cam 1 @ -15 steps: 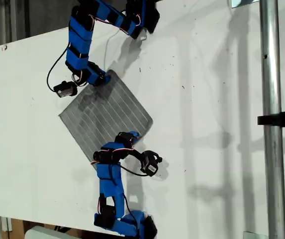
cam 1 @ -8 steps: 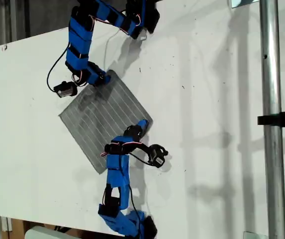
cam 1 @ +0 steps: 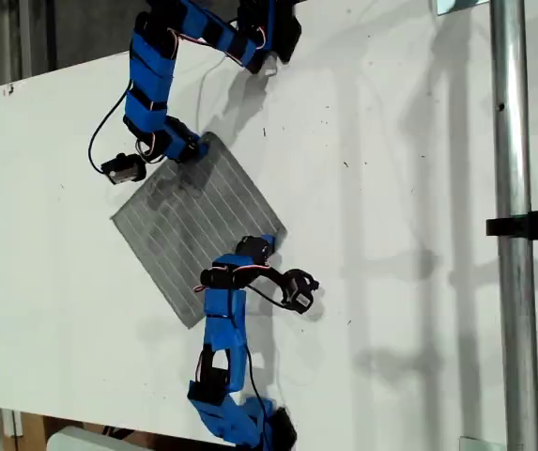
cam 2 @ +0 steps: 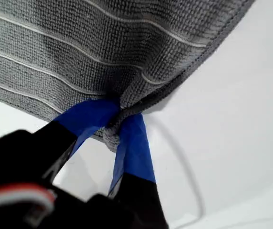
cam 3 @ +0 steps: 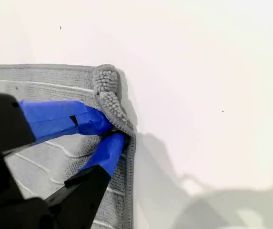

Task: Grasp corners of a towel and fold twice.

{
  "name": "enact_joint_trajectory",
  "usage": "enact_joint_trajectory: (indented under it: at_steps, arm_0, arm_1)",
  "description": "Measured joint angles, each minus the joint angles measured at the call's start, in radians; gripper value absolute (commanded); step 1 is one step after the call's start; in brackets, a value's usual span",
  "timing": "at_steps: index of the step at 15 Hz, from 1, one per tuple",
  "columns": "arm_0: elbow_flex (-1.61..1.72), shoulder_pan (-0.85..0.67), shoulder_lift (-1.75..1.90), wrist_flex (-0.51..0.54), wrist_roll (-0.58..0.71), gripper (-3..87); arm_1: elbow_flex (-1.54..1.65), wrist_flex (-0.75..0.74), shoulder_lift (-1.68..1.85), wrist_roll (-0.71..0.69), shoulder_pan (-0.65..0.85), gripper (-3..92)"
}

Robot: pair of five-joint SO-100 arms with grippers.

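Our first pincer (cam 2: 119, 125) and second pincer (cam 3: 111, 131) each clamp a towel (cam 1: 198, 221) corner, left of centre in the exterior view on the counter (cam 1: 391, 188). Both bites look thin; lifting unevenly could slip one.

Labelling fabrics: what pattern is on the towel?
Grey towel with thin pale parallel stripes; clearest in the first wrist view.

No words, numbers, labels, brand marks or signs can be read in any of the three views. The white tabletop (cam 1: 391, 188) carries only small dark specks, and the grey towel (cam 1: 198, 221) carries only thin pale stripes, not lettering.
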Motion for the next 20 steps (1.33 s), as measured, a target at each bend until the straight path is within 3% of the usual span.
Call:
enact_joint_trajectory:
  at_steps: [9,10,11,14,17,20]
  arm_0:
    - [0.009,0.026,0.034,0.327,-0.044,-2.7]
    - [0.009,0.034,0.034,0.353,-0.043,0.1]
    - [0.011,0.043,0.043,0.368,-0.032,13.1]
    - [0.011,0.069,0.164,0.42,-0.028,35.2]
    - [0.011,0.072,0.394,0.437,0.025,37.7]
    - [0.014,0.063,0.397,0.394,0.044,38.5]
  arm_1:
    - [-0.109,0.107,-0.009,0.092,-0.158,-0.2]
    - [-0.137,0.123,-0.018,0.107,-0.189,-0.2]
    - [-0.152,0.132,-0.034,0.114,-0.209,-0.2]
    - [-0.156,0.132,-0.044,0.114,-0.201,-0.2]
    - [-0.156,0.132,-0.044,0.114,-0.201,-0.2]
    - [-0.156,0.149,-0.044,0.114,-0.193,-0.2]
